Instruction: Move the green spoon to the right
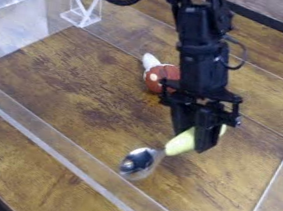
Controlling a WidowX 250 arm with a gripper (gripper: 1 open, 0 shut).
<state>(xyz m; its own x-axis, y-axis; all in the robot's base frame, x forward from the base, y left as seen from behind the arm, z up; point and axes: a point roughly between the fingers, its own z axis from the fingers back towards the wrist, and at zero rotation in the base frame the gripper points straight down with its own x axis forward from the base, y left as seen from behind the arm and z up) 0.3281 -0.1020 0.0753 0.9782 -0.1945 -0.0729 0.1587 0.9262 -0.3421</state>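
The green spoon (157, 153) hangs tilted over the wooden table, its yellow-green handle up between the fingers and its silver bowl (139, 163) low to the left, near the tabletop. My gripper (197, 137) points steeply down from the black arm and is shut on the spoon's handle. The upper end of the handle sticks out past the fingers on the right. I cannot tell if the bowl still touches the wood.
A red round object (162, 75) lies behind the arm, partly hidden by it. Clear acrylic walls (44, 138) fence the wooden work area on the front, left and right. A clear acrylic bracket (78, 12) stands at the back left.
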